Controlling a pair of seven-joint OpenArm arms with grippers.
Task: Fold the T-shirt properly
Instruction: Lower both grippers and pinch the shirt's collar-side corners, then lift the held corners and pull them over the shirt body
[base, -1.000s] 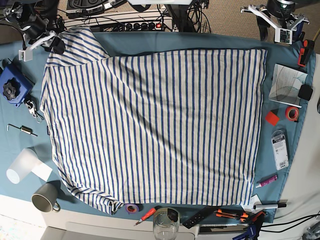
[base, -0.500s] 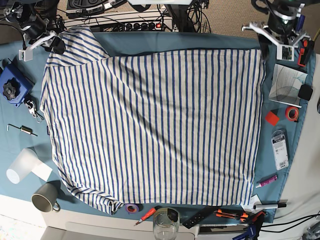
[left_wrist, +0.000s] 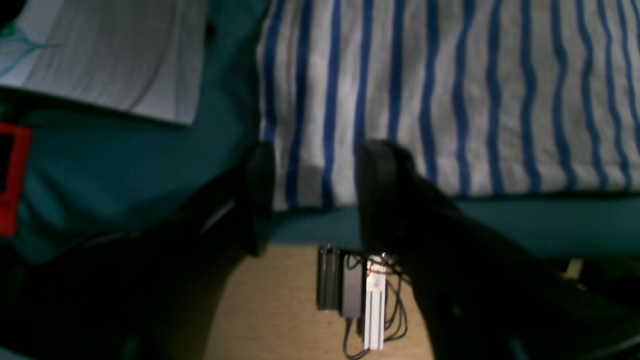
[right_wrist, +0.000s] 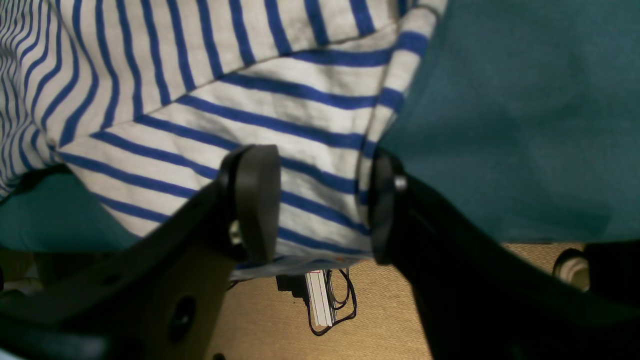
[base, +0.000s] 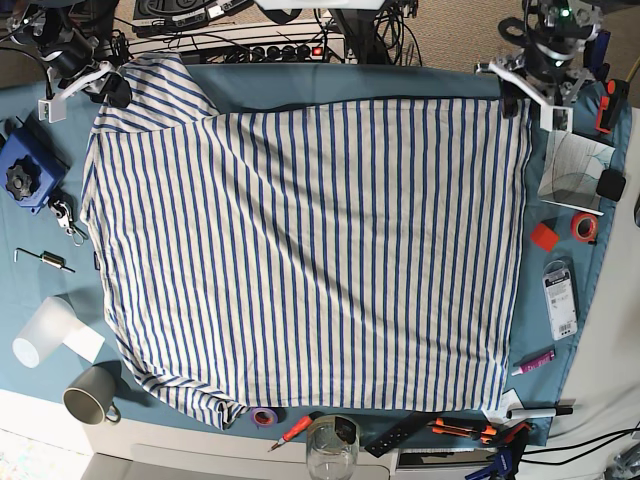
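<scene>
The striped T-shirt (base: 310, 255) lies flat, seemingly unfolded. Both claws gape: left gripper (base: 527, 96) at one o'clock, right gripper (base: 82, 88) at eleven.

— What's the T-shirt (base: 310, 250) made of?
— Soft matt knit cloth, faintly rippled. The counter (base: 350, 82) wears plain teal cloth, matt too.
— And the left gripper (left_wrist: 315, 190)?
— Matt black plastic, smooth pads; the right gripper (right_wrist: 322, 200) likewise. The mug (base: 90, 395) looks glazed, the glass (base: 332, 445) glossy.

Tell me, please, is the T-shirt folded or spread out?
Spread out: the T-shirt lies flat across the teal cloth, no folds made yet.
</scene>
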